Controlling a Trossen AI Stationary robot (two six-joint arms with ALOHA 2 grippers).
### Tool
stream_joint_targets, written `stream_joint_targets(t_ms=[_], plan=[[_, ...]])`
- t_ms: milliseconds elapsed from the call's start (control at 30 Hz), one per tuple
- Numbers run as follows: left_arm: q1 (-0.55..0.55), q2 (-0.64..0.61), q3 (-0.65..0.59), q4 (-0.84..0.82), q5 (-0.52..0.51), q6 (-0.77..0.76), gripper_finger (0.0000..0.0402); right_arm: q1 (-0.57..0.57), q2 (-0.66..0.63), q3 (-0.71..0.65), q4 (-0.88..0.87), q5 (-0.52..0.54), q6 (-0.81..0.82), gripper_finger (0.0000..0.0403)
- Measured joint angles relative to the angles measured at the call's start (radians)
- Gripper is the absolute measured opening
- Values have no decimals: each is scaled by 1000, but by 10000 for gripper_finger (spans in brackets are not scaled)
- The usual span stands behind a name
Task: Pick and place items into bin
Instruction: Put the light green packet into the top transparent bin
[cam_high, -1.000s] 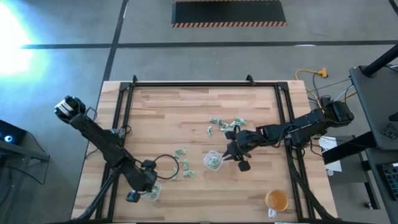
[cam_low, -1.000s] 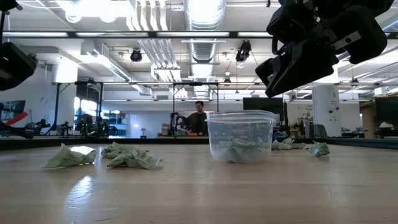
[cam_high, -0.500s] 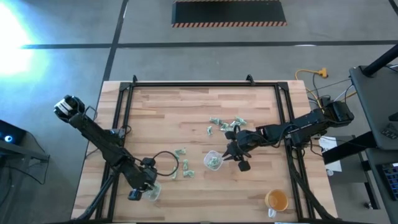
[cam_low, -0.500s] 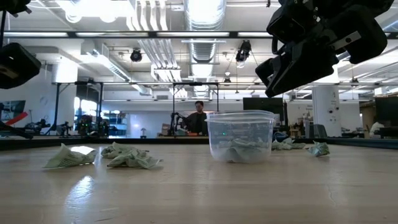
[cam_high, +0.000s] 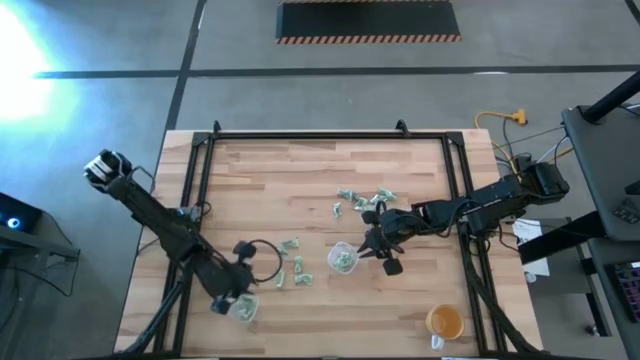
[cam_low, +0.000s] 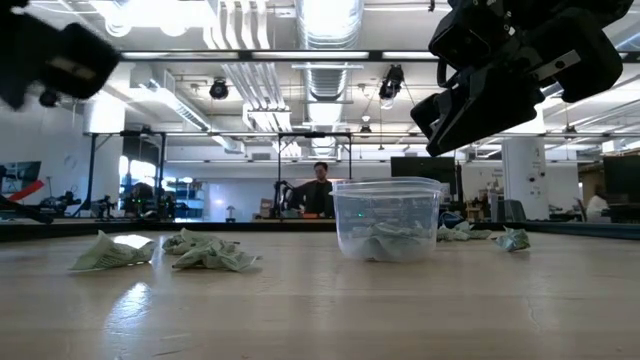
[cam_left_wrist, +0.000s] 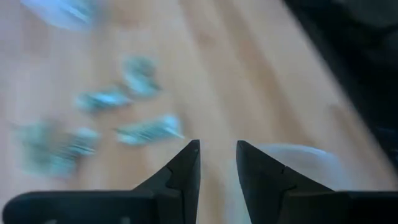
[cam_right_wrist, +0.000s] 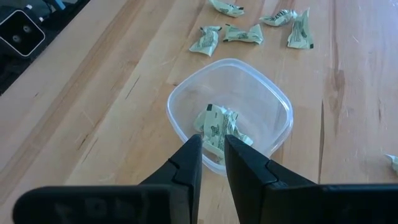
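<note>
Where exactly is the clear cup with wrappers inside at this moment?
In the high view, the clear cup stands on the table's front-middle part, directly beside the right gripper, with loose wrappers farther back.

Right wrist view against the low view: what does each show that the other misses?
Only the right wrist view looks down into the clear cup and shows the right pincer above it, fingers nearly together. Only the low view shows a person in the room behind. Both show the cup holding crumpled wrappers.
</note>
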Motion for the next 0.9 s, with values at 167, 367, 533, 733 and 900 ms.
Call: stream_joint_targets(t_ms=[167, 367, 533, 733, 900], plan=[[45, -6, -8, -1, -200, 130, 87, 0, 0, 0, 0, 0, 0, 61], [150, 27, -10, -1, -257, 152, 87, 0, 0, 0, -2, 3, 0, 61], [240, 56, -10, 0, -263, 162, 87, 0, -14, 0, -82, 149, 16, 61], [283, 59, -10, 2, -265, 214, 87, 0, -74, 0, -259, 286, 121, 61], [287, 54, -10, 6, -266, 214, 87, 1, -98, -7, -359, 288, 282, 61]])
